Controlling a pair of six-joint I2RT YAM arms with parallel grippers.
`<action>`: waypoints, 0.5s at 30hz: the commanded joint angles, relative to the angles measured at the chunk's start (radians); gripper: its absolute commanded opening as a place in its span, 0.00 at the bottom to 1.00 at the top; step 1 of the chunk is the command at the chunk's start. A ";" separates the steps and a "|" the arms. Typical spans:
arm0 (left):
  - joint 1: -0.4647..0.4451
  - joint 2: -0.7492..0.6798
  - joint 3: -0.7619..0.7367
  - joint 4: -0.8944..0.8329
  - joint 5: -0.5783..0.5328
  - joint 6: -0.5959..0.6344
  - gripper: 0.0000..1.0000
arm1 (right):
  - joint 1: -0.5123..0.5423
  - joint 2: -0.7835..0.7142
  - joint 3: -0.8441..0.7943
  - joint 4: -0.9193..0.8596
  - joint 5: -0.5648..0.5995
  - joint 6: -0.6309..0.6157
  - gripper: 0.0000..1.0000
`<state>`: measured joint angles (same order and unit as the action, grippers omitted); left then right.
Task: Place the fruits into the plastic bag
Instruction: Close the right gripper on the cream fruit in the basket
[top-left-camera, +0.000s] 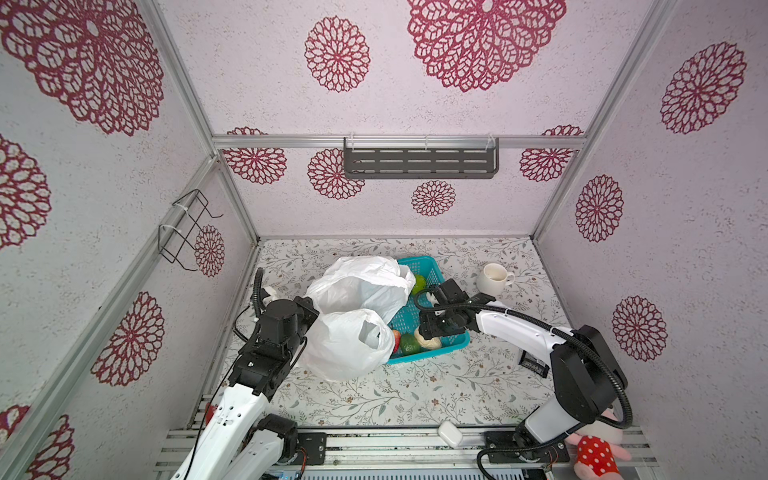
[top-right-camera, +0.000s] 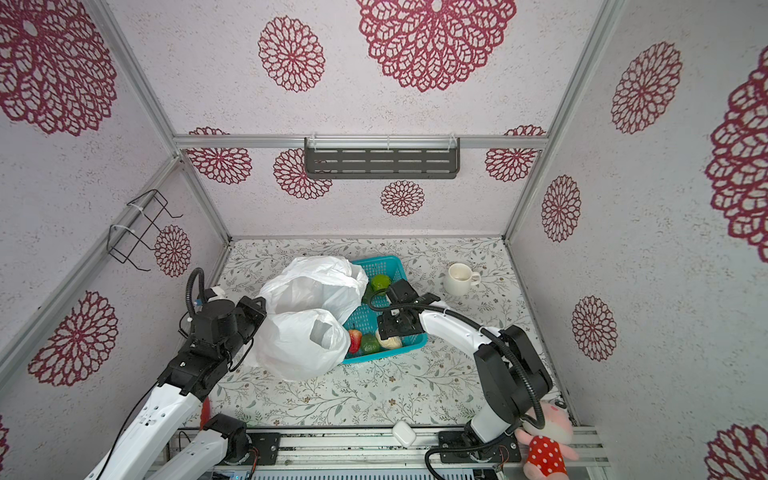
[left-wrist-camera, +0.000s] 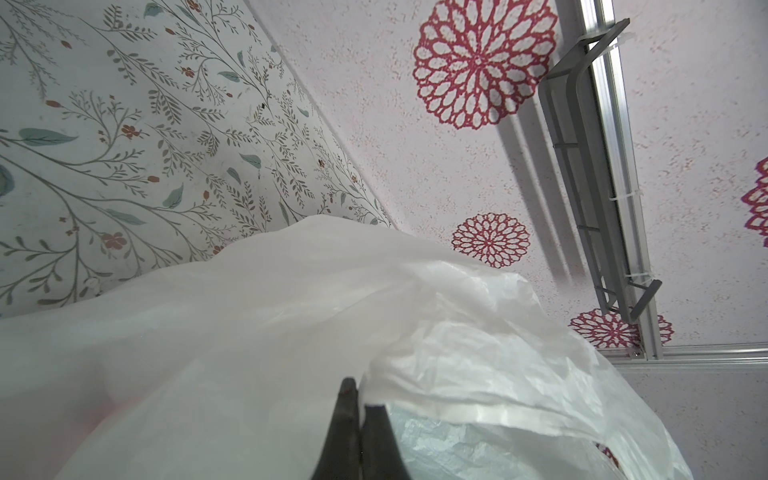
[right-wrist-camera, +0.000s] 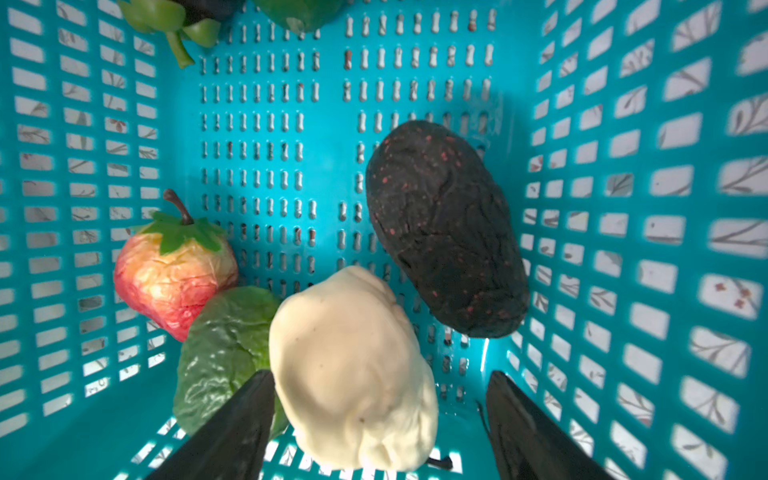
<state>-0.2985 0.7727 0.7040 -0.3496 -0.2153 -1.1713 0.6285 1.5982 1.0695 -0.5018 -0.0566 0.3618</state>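
Pinches plastic bag (top-left-camera: 345, 349) rim in closed left end effector (left-wrist-camera: 359, 390), left of basket (top-left-camera: 419, 264). Straddles pale yellow fruit (right-wrist-camera: 353, 365), in basket, with open right end effector (right-wrist-camera: 379, 382). Needs centring, finger clear of green fruit (right-wrist-camera: 220, 340) alongside, gentle squeeze, straight lift.

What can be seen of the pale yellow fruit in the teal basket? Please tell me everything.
The pale yellow fruit looks matte, lumpy and oval, perhaps foam, with a small dark stem at one end. It lies on its side on the floor of the teal basket, by the near side. It rests against the wrinkled green fruit; a dark oval piece lies close beside. The right gripper straddles it, jaws open, not yet closed.
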 joint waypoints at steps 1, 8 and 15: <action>0.004 0.002 0.001 0.021 -0.006 -0.005 0.00 | -0.001 0.013 0.004 -0.021 0.002 -0.015 0.80; 0.004 -0.009 -0.009 0.020 -0.001 -0.013 0.00 | -0.001 0.069 0.021 -0.014 -0.025 -0.043 0.78; 0.004 -0.032 -0.018 0.006 -0.010 -0.016 0.00 | -0.001 0.120 0.031 0.000 -0.024 -0.062 0.70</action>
<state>-0.2985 0.7547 0.7036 -0.3500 -0.2153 -1.1759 0.6289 1.7134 1.0782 -0.4900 -0.0860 0.3225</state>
